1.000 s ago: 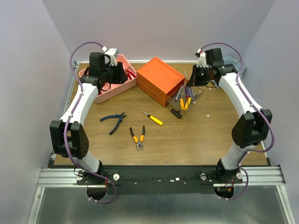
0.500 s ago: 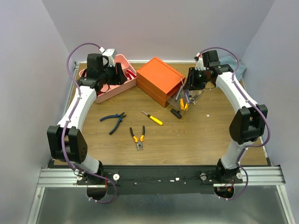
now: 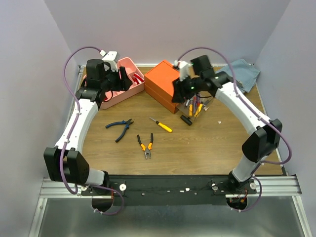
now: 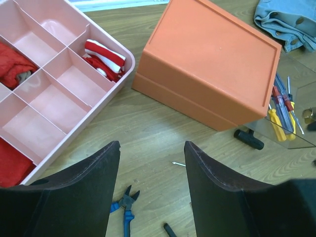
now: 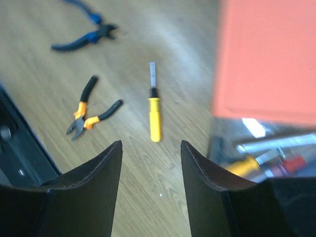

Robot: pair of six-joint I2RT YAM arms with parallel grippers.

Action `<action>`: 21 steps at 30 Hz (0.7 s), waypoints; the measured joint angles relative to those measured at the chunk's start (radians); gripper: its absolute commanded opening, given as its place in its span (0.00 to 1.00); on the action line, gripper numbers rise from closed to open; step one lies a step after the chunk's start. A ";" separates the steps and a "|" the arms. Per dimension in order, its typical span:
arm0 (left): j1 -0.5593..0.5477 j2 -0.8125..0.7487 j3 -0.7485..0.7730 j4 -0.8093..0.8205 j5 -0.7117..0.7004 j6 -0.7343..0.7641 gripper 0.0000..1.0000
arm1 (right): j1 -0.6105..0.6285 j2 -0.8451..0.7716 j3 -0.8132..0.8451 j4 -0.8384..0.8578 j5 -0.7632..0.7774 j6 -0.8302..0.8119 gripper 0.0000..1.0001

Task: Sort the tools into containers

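My left gripper (image 4: 152,145) hangs at the far left over the near edge of the pink tray (image 4: 81,85), fingers wide apart and holding nothing. In the last second that arm has only drawn back a little. One tray compartment holds a red-and-white item (image 4: 104,53); several others are bare.

Three loose tools lie on the table (image 3: 207,143), well apart from both containers. From left to right they are the blue-handled pliers (image 3: 120,127), the orange-handled pliers (image 3: 145,145) nearer to me, and the yellow screwdriver (image 3: 162,125).

Beyond them sits the orange box (image 3: 168,81). The real change is here: my right gripper (image 5: 150,145) has swung left from the far right corner and now hovers at the box's right end, jaws spread and empty. Its wrist view looks at a slant toward the yellow screwdriver, framed between my fingers, so I judge that to be my next pick.

Just right of the box, the clear drawer (image 4: 284,116) stands open with screwdrivers already inside, and a black-handled tool (image 3: 186,120) lies beside it. The swing has also uncovered the blue-grey cloth (image 3: 241,71) at the far right.
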 measured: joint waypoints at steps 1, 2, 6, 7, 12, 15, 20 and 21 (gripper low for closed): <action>0.000 -0.010 -0.004 0.000 -0.001 0.004 0.65 | 0.034 0.011 0.007 -0.001 -0.005 -0.032 0.58; 0.000 -0.022 -0.008 -0.001 -0.003 0.009 0.66 | 0.073 0.030 0.015 -0.001 -0.006 -0.082 0.58; 0.014 -0.077 -0.026 -0.001 -0.003 0.012 0.66 | 0.166 0.091 -0.015 0.043 0.020 -0.213 0.61; 0.025 -0.091 -0.027 -0.001 0.000 0.007 0.66 | 0.189 0.104 -0.054 0.062 0.034 -0.256 0.62; 0.086 -0.115 -0.027 0.003 0.000 -0.014 0.66 | 0.241 0.151 -0.185 0.135 0.096 -0.377 0.63; 0.112 -0.115 -0.031 0.002 0.000 -0.021 0.66 | 0.243 0.171 -0.213 0.162 0.122 -0.395 0.63; 0.150 -0.126 -0.042 -0.012 -0.001 -0.022 0.66 | 0.249 0.193 -0.241 0.227 0.164 -0.373 0.63; 0.163 -0.133 -0.048 -0.019 -0.002 -0.022 0.66 | 0.254 0.200 -0.251 0.239 0.172 -0.368 0.63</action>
